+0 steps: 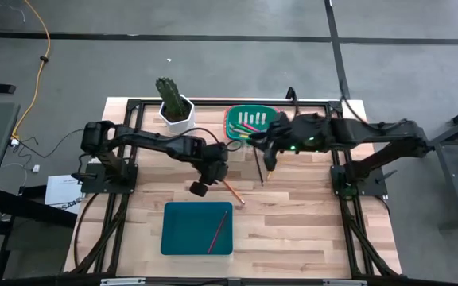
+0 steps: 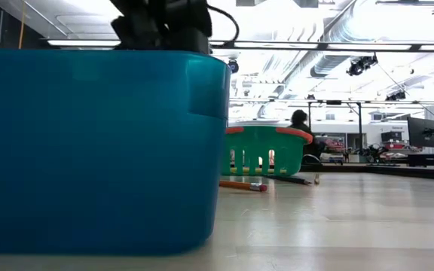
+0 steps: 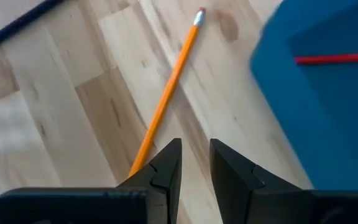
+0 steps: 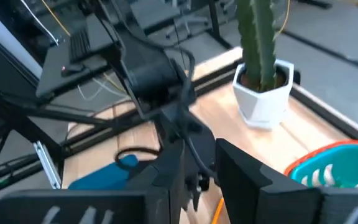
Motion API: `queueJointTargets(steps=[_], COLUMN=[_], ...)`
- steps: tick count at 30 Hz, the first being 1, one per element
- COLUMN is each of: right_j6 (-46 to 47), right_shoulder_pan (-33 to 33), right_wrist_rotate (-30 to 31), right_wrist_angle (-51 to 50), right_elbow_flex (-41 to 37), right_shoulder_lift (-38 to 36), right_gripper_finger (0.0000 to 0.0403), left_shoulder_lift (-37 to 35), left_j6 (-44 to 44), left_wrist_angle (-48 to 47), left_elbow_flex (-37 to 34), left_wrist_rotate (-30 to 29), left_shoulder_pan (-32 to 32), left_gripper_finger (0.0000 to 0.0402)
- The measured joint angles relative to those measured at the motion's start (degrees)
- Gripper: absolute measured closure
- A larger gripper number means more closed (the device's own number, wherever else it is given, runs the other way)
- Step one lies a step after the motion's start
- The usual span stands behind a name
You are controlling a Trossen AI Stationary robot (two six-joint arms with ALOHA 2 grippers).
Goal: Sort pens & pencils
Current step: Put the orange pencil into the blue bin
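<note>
An orange pencil (image 1: 233, 191) (image 3: 166, 93) lies flat on the table beside the blue bin (image 1: 183, 230), and a dark pencil (image 1: 259, 169) (image 2: 291, 179) lies farther back. A red pencil (image 1: 218, 230) (image 3: 334, 59) lies in the blue bin. Pink and green pens (image 1: 251, 121) lie in the green basket (image 1: 229, 125). My left gripper (image 1: 199, 189) (image 3: 196, 152) hovers open above the orange pencil's far end, with nothing between its fingers. My right gripper (image 1: 269, 165) (image 4: 201, 165) hangs open over the dark pencil, in front of the basket.
A potted cactus (image 1: 173, 102) (image 4: 260, 50) stands at the far edge, left of the basket. The blue bin (image 2: 89, 150) fills the near middle of the table. Bare wood lies to the right of the bin and the pencils.
</note>
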Motion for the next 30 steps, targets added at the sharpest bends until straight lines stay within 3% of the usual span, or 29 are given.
queueJointTargets(steps=[18,30], right_j6=[-4.54,-4.43], right_shoulder_pan=[0.17,0.17], right_wrist_rotate=[0.44,0.64], right_wrist_angle=[-4.67,-10.72], right_elbow_flex=[0.04,0.04], right_shoulder_lift=[-11.50,-13.41], right_gripper_finger=[0.0320,0.0320], left_shoulder_lift=[8.86,12.72], left_j6=[8.13,15.89], left_wrist_angle=[-3.08,-6.84], left_elbow_flex=[8.03,12.00], left_wrist_rotate=[-6.50,-6.63], left_shoulder_pan=[0.04,-0.01], left_gripper_finger=[0.0330,0.0330])
